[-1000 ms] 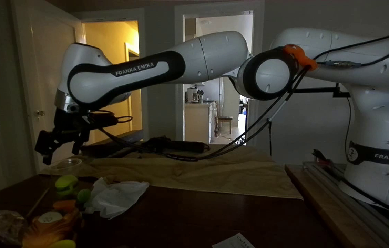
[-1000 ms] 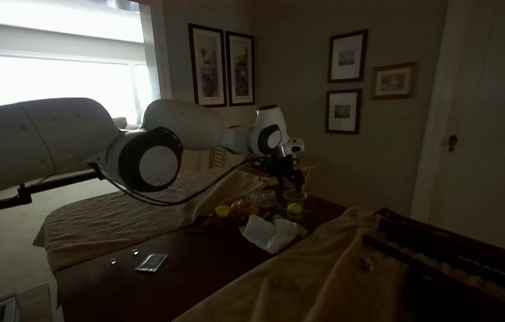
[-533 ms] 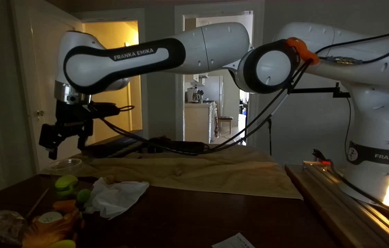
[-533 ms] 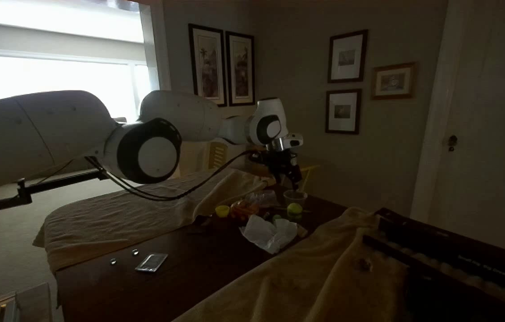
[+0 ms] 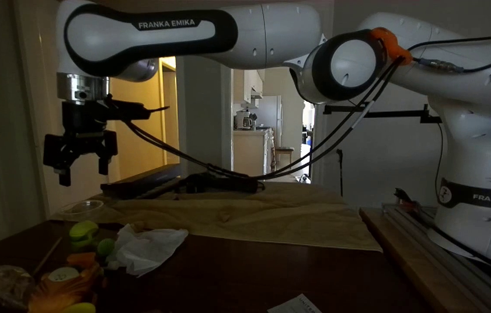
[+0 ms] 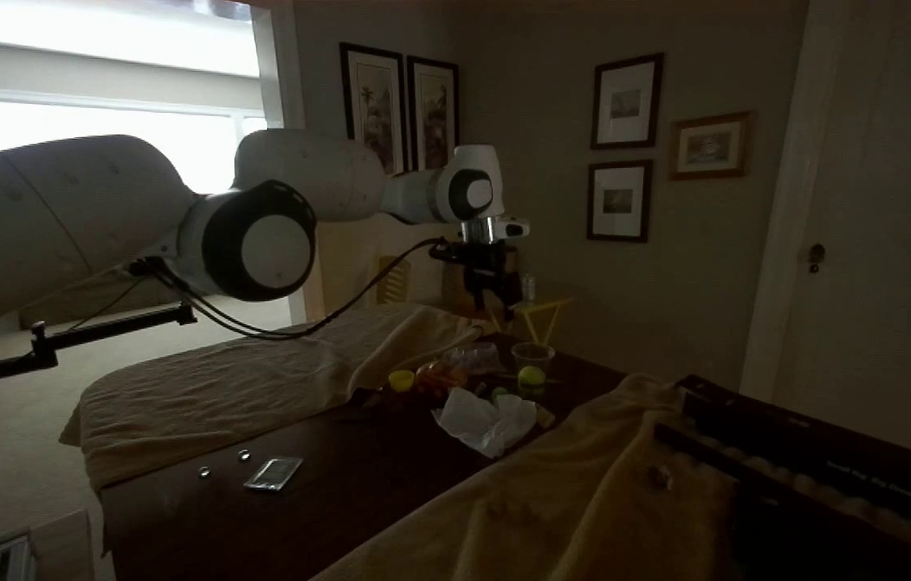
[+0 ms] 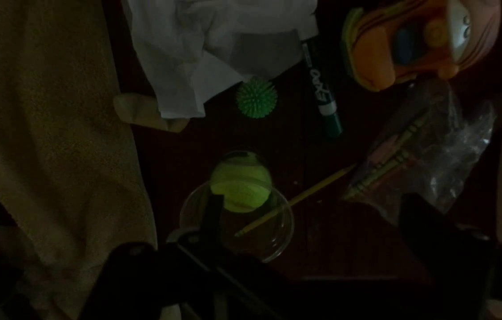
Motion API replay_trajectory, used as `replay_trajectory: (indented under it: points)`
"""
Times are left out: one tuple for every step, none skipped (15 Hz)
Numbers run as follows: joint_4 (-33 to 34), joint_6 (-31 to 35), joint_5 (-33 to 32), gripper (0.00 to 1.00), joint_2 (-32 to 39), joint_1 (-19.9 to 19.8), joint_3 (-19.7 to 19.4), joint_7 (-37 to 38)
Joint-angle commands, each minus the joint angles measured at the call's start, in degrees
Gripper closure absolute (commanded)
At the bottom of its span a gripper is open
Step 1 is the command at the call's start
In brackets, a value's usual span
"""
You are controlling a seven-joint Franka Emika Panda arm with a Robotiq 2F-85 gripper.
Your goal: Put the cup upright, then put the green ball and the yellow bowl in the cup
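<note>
Wrist view, bottom of the frame: the black two-fingered hand (image 7: pixel 312 201) is released, jaws spread with nothing between. Lower centre, apart from it, the clear round plastic cup (image 7: pixel 283 226) stands upright, the yellow-green round ball (image 7: pixel 242 184) seemingly inside, near its base. Just left of centre in an exterior view sits the small round yellow bowl (image 6: pixel 401 381), beside an orange toy (image 6: pixel 439 378). The bowl probably comes next: travel high past the cup's rim, descend straight, pinch the bowl's wall, avoid the toy. A second ago the hand hung lower and tilted, close to the cup.
</note>
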Motion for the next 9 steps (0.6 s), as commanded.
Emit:
replay_trajectory:
  points:
    - [-1.55,-3.35,2.14,0.00,-1.28,0.42,2.54,-2.79]
    - [-1.69,-4.14,2.59,0.00,-1.21,0.48,3.31,-3.99]
    - [-1.90,-5.01,3.04,0.00,-1.06,0.61,4.15,-5.38]
    - [-2.04,-5.93,3.47,0.00,-1.00,0.64,4.88,-6.63]
    - [-2.17,-6.82,3.98,0.00,-0.77,0.65,5.66,-8.01]
    - [-2.35,-7.71,4.31,0.00,-0.65,0.67,6.22,-9.13]
    - [-2.07,-8.83,4.64,0.00,-0.27,0.65,6.75,-10.17]
    - [1.37,-11.48,5.06,0.00,1.94,0.78,7.35,-11.45]
    - [2.43,-13.56,5.50,0.00,2.89,0.86,7.98,-12.81]
